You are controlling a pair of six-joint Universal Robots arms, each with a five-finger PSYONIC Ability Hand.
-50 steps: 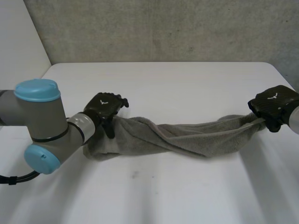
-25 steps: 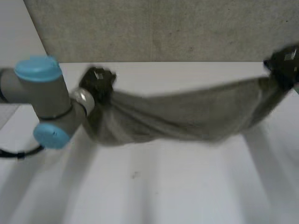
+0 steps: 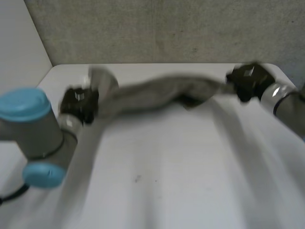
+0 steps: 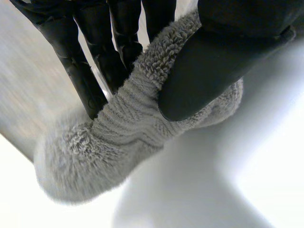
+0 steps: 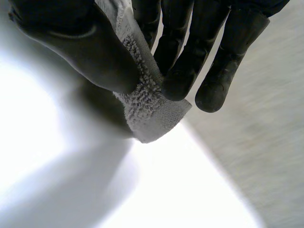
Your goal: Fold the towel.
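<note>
- Head view: towel (image 3: 157, 93) strung out as a bunched rope between the two hands, over the far part of the tabletop (image 3: 167, 181), near the grey wall (image 3: 167, 28).
- Left hand (image 3: 78, 102) at the towel's left end, right hand (image 3: 248, 80) at its right end; the hands are well apart.
- Towel sags a bit toward the right end and is blurred here; can't tell if its middle touches the tabletop.
- The grip isn't readable in the head view; the wrist views give it.
- Left wrist view: left hand grasping the towel, thumb (image 4: 204, 71) pressed on one side and fingers (image 4: 80, 71) on the other, with a thick bunched wad of terry sticking out past the fingertips.
- Right wrist view: right hand grasping the towel, thumb (image 5: 85, 47) pinching the cloth against the fingers (image 5: 183, 66); a flat corner pokes out beyond the fingertips.
- Both wrist views: the held end hangs above the white tabletop, not lying on it.
- Wrist views also show the looped pile up close; the head view shows a grey smear.
- Head view: left arm (image 3: 28, 124) with light-blue caps at the near left, right arm (image 3: 286, 102) coming in from the right.
</note>
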